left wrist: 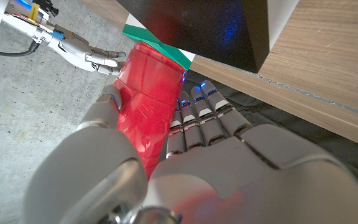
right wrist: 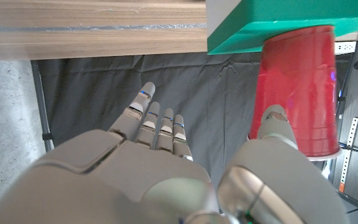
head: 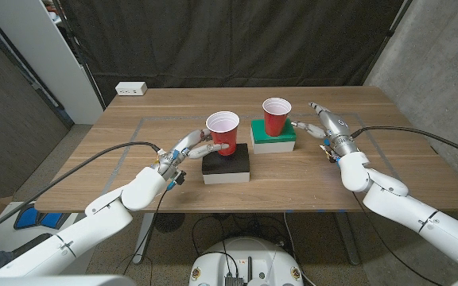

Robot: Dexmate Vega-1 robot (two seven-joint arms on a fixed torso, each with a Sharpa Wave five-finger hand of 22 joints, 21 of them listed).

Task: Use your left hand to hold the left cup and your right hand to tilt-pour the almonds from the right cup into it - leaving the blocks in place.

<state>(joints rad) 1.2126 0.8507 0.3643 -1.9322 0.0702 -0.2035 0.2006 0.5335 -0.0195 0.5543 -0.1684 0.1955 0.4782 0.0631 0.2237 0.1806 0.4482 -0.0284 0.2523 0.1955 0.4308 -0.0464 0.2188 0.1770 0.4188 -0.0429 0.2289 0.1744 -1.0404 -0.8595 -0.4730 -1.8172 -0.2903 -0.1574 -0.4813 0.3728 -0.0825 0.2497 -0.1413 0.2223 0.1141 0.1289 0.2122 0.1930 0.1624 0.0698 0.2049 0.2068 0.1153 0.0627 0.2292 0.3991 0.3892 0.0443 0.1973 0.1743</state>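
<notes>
Head view: the left cup [head: 223,131] is above the black block [head: 227,163], grasped by the left hand [head: 194,147]; its contents cannot be seen. The right cup [head: 276,117] stands on the green block [head: 273,135], with the right hand [head: 318,125] released, fingers spread, just beside it. Bare table [head: 388,159] lies to the right.

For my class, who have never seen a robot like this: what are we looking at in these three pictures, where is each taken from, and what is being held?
This is a two-armed robot with human-like hands at a wooden table. The head view looks down from above; each of the other two pictures comes from a camera on a wrist, so they appear turned. A left cup, red, is held above a black-topped block, and a right cup stands on a green-topped block. The left hand grips the left cup. The right hand is open beside the right cup, its thumb close to the cup's side. A white power strip lies at the far edge.
</notes>
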